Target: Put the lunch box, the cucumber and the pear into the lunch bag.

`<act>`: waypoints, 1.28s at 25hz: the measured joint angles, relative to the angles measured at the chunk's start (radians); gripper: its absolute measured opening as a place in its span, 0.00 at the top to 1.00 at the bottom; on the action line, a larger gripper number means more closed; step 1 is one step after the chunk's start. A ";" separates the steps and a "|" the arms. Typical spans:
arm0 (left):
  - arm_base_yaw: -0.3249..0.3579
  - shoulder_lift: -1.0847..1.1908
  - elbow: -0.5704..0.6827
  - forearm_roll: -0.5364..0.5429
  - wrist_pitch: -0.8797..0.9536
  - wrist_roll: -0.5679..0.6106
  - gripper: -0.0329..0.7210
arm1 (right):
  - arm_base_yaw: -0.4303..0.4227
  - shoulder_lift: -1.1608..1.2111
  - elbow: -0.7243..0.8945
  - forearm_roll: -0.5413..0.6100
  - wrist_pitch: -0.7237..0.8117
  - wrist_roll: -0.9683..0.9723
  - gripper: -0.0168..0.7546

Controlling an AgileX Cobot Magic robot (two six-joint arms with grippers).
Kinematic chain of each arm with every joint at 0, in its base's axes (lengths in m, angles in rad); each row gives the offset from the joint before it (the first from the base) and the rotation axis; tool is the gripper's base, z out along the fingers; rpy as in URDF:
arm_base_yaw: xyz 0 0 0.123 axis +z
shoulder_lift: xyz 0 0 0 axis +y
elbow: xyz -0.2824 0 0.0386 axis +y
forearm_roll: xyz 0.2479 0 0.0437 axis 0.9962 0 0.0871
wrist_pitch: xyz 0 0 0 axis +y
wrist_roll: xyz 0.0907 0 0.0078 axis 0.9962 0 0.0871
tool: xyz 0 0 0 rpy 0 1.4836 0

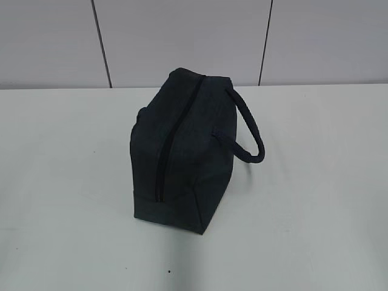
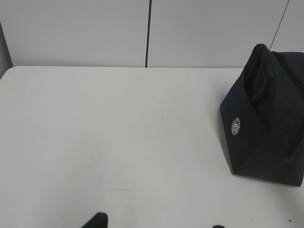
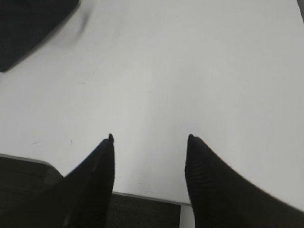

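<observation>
The dark navy lunch bag stands on the white table, and its long zipper looks shut along the top. Its looped handle hangs to the right. The left wrist view has the lunch bag at the far right, well away from my left gripper, which is open over bare table. My right gripper is open and empty above the table's near edge, with a corner of the lunch bag at the upper left. The lunch box, the cucumber and the pear are out of view. Neither arm shows in the exterior view.
The white table spreads on all sides of the bag. Grey wall panels stand behind it. The table's front edge runs just under my right fingers, with dark floor below.
</observation>
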 joint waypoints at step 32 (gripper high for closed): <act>0.128 -0.001 0.000 0.000 -0.002 0.000 0.57 | 0.000 0.000 0.028 -0.002 -0.057 0.000 0.48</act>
